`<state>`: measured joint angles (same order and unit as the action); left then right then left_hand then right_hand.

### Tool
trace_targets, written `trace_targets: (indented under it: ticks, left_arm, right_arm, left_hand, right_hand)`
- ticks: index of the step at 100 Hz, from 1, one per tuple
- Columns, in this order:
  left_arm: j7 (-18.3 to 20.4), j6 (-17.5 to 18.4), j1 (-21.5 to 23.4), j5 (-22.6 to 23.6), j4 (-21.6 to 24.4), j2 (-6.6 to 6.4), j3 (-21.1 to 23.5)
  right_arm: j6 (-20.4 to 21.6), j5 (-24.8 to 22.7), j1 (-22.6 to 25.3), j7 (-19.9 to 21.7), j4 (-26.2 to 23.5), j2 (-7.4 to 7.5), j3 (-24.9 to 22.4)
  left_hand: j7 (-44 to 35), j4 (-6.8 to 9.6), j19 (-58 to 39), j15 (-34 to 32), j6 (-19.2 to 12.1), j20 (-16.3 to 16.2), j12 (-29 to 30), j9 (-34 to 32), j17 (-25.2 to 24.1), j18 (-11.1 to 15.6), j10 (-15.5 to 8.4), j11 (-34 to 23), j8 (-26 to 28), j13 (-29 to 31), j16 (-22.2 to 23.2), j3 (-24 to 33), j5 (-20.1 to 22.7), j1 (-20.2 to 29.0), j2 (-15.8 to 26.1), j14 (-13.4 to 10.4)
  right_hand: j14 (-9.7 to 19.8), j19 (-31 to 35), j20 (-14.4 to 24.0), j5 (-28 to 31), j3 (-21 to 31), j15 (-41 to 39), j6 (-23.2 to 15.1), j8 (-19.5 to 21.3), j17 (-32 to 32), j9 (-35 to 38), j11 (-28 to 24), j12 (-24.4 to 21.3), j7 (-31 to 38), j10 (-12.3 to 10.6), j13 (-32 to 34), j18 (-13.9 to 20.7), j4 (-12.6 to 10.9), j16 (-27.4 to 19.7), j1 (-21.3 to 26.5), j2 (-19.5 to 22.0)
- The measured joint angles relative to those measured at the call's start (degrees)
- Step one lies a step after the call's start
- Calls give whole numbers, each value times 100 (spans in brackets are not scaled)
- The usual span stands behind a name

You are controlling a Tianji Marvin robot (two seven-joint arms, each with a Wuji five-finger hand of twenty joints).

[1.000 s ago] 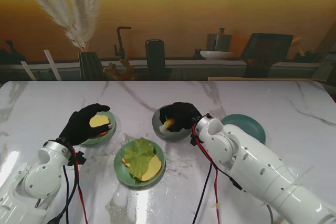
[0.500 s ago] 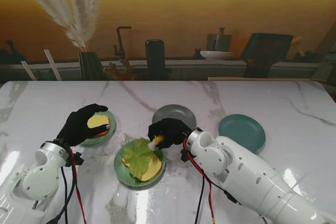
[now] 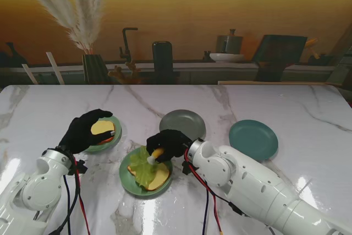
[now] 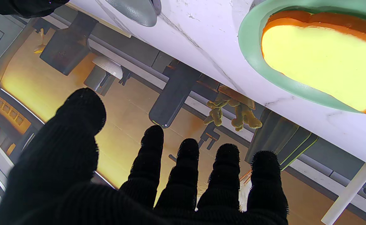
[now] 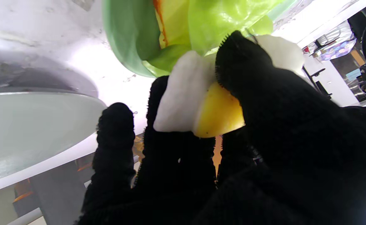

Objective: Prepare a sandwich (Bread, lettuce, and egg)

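No writing is legible; right hand [image 3: 166, 143] grips the egg [image 3: 155, 154] over lettuce [image 3: 144, 167], left hand [image 3: 86, 129] spread, holding nothing.

Right hand [image 3: 168, 145] fingers [image 5: 248, 78] clenched; left hand [image 3: 85, 129] fingers [image 4: 186, 175] spread.

Both arms were clad in glossy white rounded shells, built from bulbous segments joined at darker seams. The right arm [image 3: 258, 185] ran thick and smooth up to a ball-shaped wrist; the left arm [image 3: 33, 191] ended in a similar rounded wrist housing. Red and black cables [image 3: 212, 202] trailed loosely along the underside of the right arm, and a matching red and black pair [image 3: 77, 196] hung from the left wrist. The left hand [image 3: 85, 130] and the right hand [image 3: 168, 144] each wore a black knitted glove, its fuzzy ribbed weave plain on the fingers [image 4: 186, 175] in the wrist views.
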<state>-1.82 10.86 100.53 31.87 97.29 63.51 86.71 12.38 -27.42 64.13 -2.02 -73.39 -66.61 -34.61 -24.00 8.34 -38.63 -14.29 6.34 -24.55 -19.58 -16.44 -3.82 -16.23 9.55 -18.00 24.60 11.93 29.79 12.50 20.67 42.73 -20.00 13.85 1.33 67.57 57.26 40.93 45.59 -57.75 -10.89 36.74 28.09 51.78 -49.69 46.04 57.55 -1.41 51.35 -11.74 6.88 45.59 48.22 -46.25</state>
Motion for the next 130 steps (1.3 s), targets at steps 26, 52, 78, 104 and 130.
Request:
trace_targets:
  ticks: [26, 52, 78, 104, 130]
  left_arm:
    - [2, 1, -2, 0, -3, 0, 2]
    - [8, 2, -4, 1, -5, -1, -3]
    - [11, 4, -7, 4, -10, -2, -8]
    - [10, 1, -15, 8, -14, -2, -17]
    - [10, 3, -16, 14, -17, -2, -13]
  right_arm:
    - [18, -53, 120, 118, -244, 29, -161]
    - [-7, -25, 135, 495, -423, 123, -80]
    - [72, 68, 4, 719, -373, 174, 88]
    - [208, 112, -133, 768, -273, 182, 219]
    - [420, 156, -180, 895, -237, 194, 211]
  left_hand:
    - [0, 0, 0, 0, 0, 0, 0, -51, 0, 0, 0, -9, 0, 0, 0, 0, 0, 0, 0, 0]
    - [0, 0, 0, 0, 0, 0, 0, -51, 0, 0, 0, -9, 0, 0, 0, 0, 0, 0, 0, 0]
    - [0, 0, 0, 0, 0, 0, 0, -51, 0, 0, 0, -9, 0, 0, 0, 0, 0, 0, 0, 0]
    - [0, 0, 0, 0, 0, 0, 0, -51, 0, 0, 0, -9, 0, 0, 0, 0, 0, 0, 0, 0]
    - [0, 0, 0, 0, 0, 0, 0, -51, 0, 0, 0, -9, 0, 0, 0, 0, 1, 0, 0, 0]
  right_hand:
    - [-39, -24, 0, -2, 0, 62, 38, 52, -125, -76, 2, 0, 0, 1, -170, -9, 0, 1, 0, 8]
    - [-112, -38, 1, -2, 7, 135, 71, 52, -270, -143, 3, 0, 0, 10, -241, -68, 0, 11, 64, 13]
    - [-135, -144, 58, -316, 5, 535, 323, 137, -735, -642, 288, 0, -384, 86, -684, -85, -154, 92, 57, 165]
    - [-95, -355, 61, -546, -81, 1026, 535, 233, -1130, -1219, 604, -377, -1234, 155, -1076, -140, -419, -181, -189, 535]
    - [-20, -616, 61, -753, -382, 1698, 675, 146, -1760, -1828, 1020, -833, -2545, 223, -1765, -298, -577, -501, -660, 829]
